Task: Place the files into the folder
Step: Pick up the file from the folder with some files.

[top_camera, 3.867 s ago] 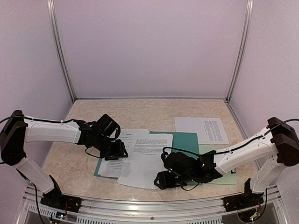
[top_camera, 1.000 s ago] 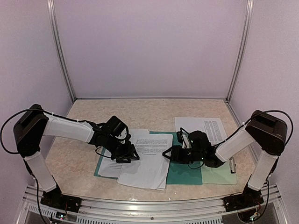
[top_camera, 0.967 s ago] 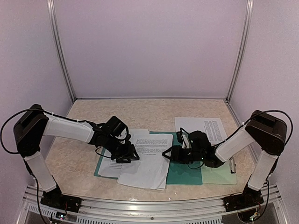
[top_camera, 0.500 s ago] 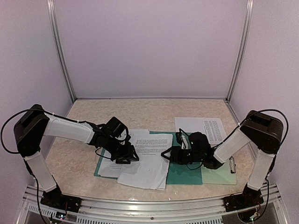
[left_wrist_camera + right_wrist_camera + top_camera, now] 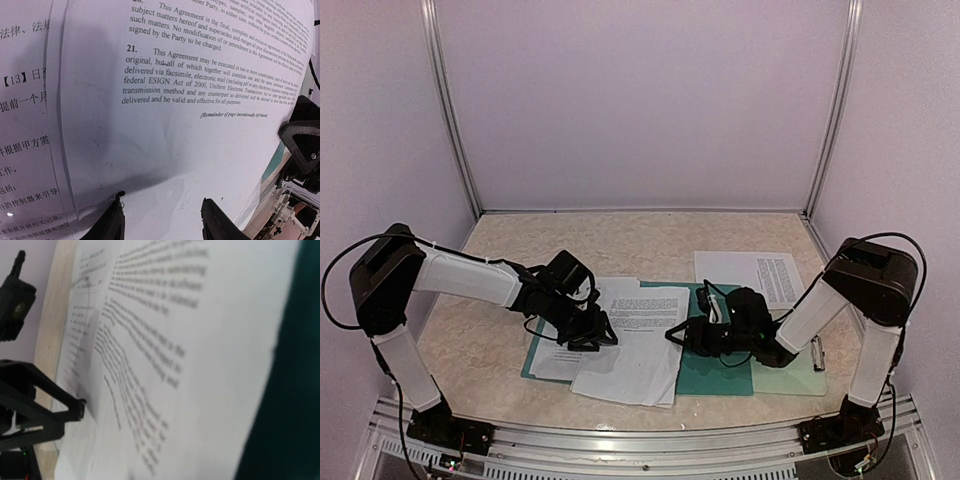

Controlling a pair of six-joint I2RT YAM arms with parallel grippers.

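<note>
The files are white printed sheets (image 5: 635, 335) lying partly over the dark teal folder (image 5: 720, 340), which lies flat under them. My left gripper (image 5: 594, 330) is open, its fingertips (image 5: 114, 222) spread low over the top sheet (image 5: 190, 150) near that sheet's left edge. My right gripper (image 5: 676, 333) is low at the sheet's right edge, over the folder. Its own fingers are out of the right wrist view, which shows the sheet (image 5: 165, 365) close up, the folder (image 5: 292, 390) and the left gripper (image 5: 35, 410).
A further printed sheet (image 5: 752, 278) lies at the back right. A pale mint clipboard (image 5: 792, 376) lies right of the folder. A sheet with Chinese text (image 5: 25, 150) lies under the top sheet on the left. The right gripper (image 5: 302, 145) shows in the left wrist view.
Since 3.9 s ago my right gripper has moved from the front edge to the sheet's right edge, then crept slightly toward the front. My left gripper has moved right onto the sheet and stayed there.
</note>
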